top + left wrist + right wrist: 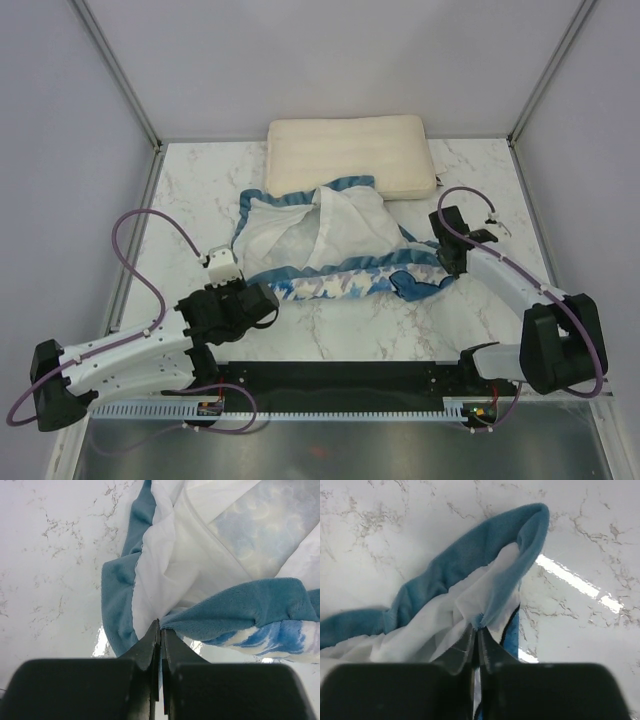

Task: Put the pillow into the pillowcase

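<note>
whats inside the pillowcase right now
Only its white lining shows through the open mouth of the pillowcase, which lies crumpled and fairly flat. The pillow sits outside, on its far side. The folded near part hides whatever is deeper in.

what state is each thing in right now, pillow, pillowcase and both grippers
pillowcase: crumpled, white inside showing, pinched at two spots
pillow: lying flat, not inside the pillowcase, ungripped
left gripper: shut on the pillowcase's blue edge
right gripper: shut on the pillowcase's blue edge

Left gripper [160, 630] clamped on pillowcase [200, 575] blue edge; marble table [55, 555].
</note>
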